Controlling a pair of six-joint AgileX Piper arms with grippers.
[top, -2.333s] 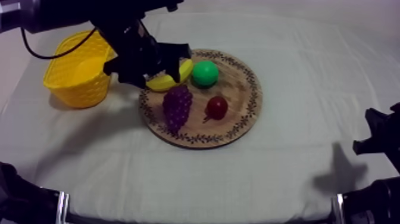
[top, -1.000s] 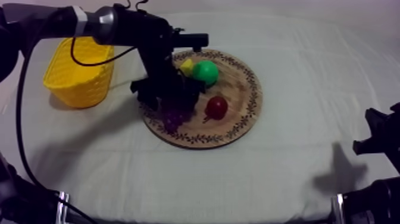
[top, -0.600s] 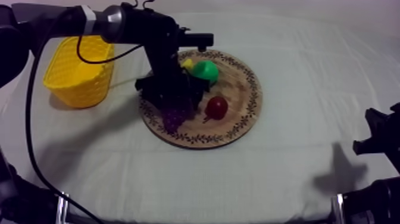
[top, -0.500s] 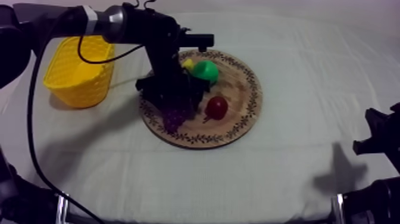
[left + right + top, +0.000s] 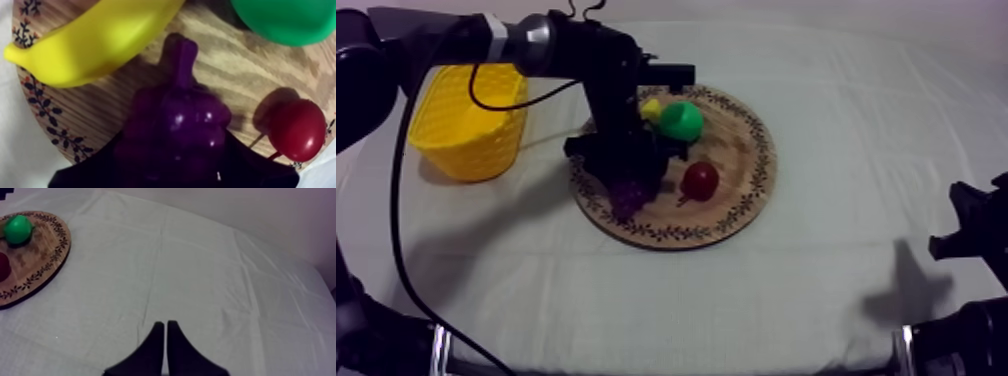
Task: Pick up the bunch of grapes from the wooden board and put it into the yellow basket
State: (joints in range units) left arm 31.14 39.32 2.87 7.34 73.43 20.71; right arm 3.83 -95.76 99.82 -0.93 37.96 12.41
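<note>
- The right gripper [image 5: 165,323] is hanging low over the cloth [image 5: 736,300] at my right, its fingers lying together as a narrow wedge.
- The board [image 5: 746,205] is lying mid-table, well apart from that gripper.
- The grapes [image 5: 175,120] are sitting on the board's left part, stem pointing between the banana and the pear.
- The left gripper [image 5: 626,172] is reaching down onto the grapes, its fingers closing in on the bunch from both sides.
- The red fruit [image 5: 700,180] is lying just beside the grapes, on the board.
- Farther back on the board, the pear [image 5: 681,121] and the banana [image 5: 95,40] are lying side by side.
- The basket [image 5: 471,155] is standing left of the board, near it but not touching.
</note>
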